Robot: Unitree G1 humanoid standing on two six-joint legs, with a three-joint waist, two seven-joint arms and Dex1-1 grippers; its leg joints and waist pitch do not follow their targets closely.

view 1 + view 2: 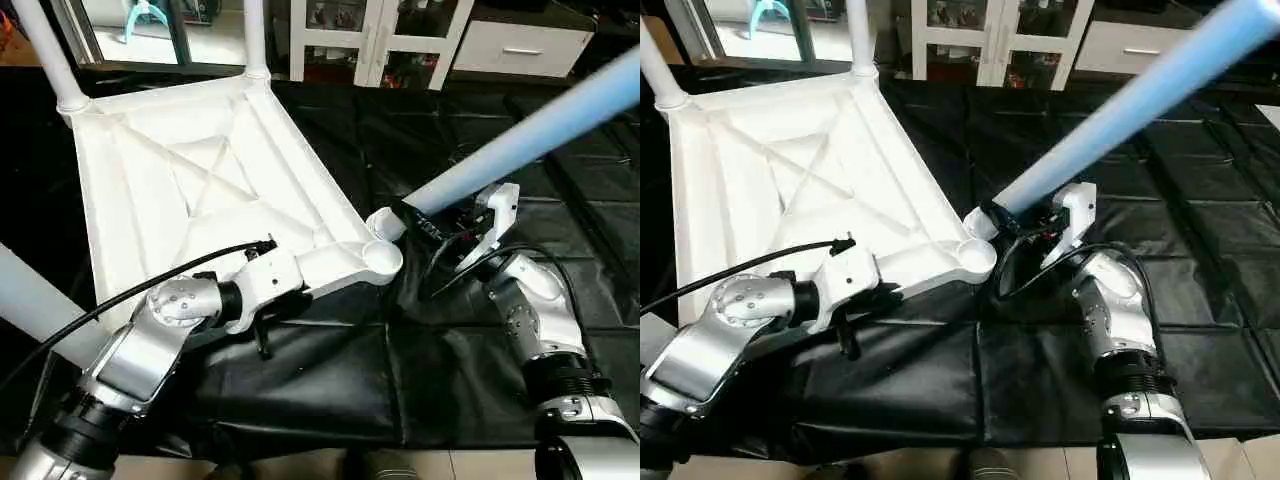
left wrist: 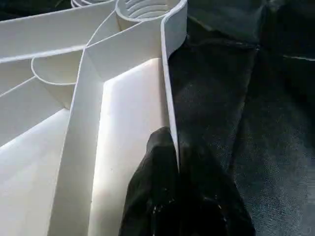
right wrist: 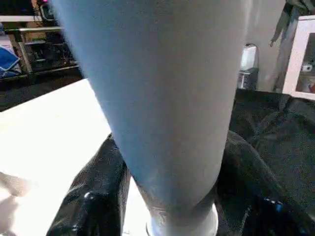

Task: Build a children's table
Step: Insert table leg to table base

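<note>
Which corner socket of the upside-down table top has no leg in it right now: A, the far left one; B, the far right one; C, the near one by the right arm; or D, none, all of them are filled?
C: the socket nearest the right gripper is an open round cup, and that gripper holds the leg tilted, its end just beside the socket, not in it.

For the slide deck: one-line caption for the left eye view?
Right end effector holds the last leg tilted beside the upturned table top's empty corner socket; left end effector pinches the top's rim.
</note>
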